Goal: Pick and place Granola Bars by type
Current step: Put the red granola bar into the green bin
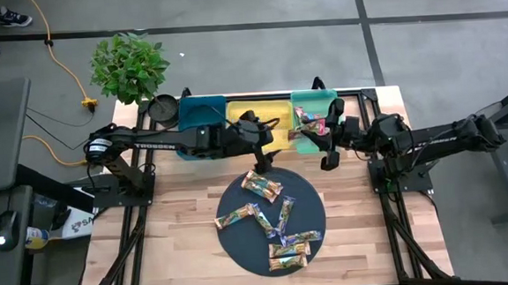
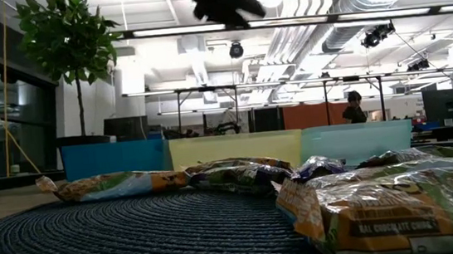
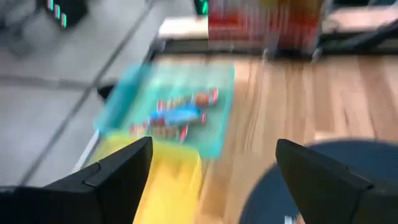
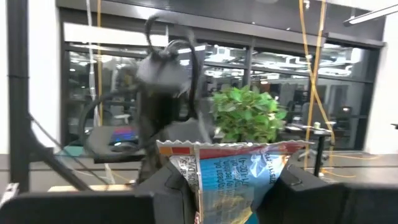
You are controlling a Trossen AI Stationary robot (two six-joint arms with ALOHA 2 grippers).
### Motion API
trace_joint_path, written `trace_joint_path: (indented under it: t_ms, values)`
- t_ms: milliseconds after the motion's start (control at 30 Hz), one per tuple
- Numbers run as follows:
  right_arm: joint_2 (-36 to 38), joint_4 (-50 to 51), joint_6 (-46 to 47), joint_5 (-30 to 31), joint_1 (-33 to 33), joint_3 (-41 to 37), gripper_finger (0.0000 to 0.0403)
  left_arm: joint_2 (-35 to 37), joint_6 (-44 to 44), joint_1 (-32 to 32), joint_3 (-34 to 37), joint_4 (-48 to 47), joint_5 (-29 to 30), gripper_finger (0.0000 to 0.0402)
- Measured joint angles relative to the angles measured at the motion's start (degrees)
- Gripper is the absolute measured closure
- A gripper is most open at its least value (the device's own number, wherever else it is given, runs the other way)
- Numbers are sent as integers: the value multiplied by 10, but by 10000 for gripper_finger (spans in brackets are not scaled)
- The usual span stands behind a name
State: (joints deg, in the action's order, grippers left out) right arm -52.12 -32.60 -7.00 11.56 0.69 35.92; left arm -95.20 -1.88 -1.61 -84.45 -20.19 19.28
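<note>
Several granola bars [image 1: 262, 186] in glossy wrappers lie flat on the round dark mat [image 1: 234, 250]; in the low view they show close up [image 2: 132, 183]. More bars [image 1: 309, 121] lie in the green bin [image 1: 315, 99]; they show blurred in the left wrist view [image 3: 180, 115]. My left gripper [image 1: 260, 153] [image 3: 213, 144] is open and empty, above the mat's far edge near the yellow bin [image 1: 257, 113]. My right gripper [image 1: 329, 158] [image 4: 230, 186] hovers near the green bin, shut on a blue-white bar [image 4: 231, 174]. My right gripper pinches the blue-white bar between its two fingers [image 4: 171, 183], by its lower part [image 4: 211, 190]. The fingers lie about level and point toward the table's left. The bar is lifted clear and stands upright in the hold, its crimped end [image 4: 230, 148] above the fingers.
Three long bins stand side by side along the far edge: teal [image 1: 201, 115], yellow, green. A potted plant [image 1: 130, 66] stands at the far left corner. Bare wood [image 1: 183, 217] flanks the mat. A person [image 2: 354, 106] stands far off in the room.
</note>
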Motion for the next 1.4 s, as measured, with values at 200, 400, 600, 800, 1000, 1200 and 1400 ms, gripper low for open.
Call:
trace_joint_path:
  t_ms: [200, 400, 600, 800, 1000, 1200, 1400]
  values:
    - [22, 24, -10, -3, -41, 0, 300, 35, 57, -37, 1, -37, -67, 58]
    - [58, 115, -10, -1, -108, 0, 300, 102, 62, -77, 14, -61, -80, 57]
    - [80, 159, -6, -11, -178, 0, 300, 213, 67, -116, 66, -54, -93, 57]
    - [83, 199, 20, -14, -263, 0, 300, 334, 88, -119, 135, -18, -94, 57]
    - [68, 252, 67, -43, -349, 0, 300, 424, 137, -94, 216, -6, -106, 57]
    - [36, 289, 104, -54, -404, 0, 300, 497, 215, -47, 345, 75, -106, 57]
    - [-5, 329, 155, -46, -433, 0, 300, 544, 286, 5, 463, 214, -84, 57]
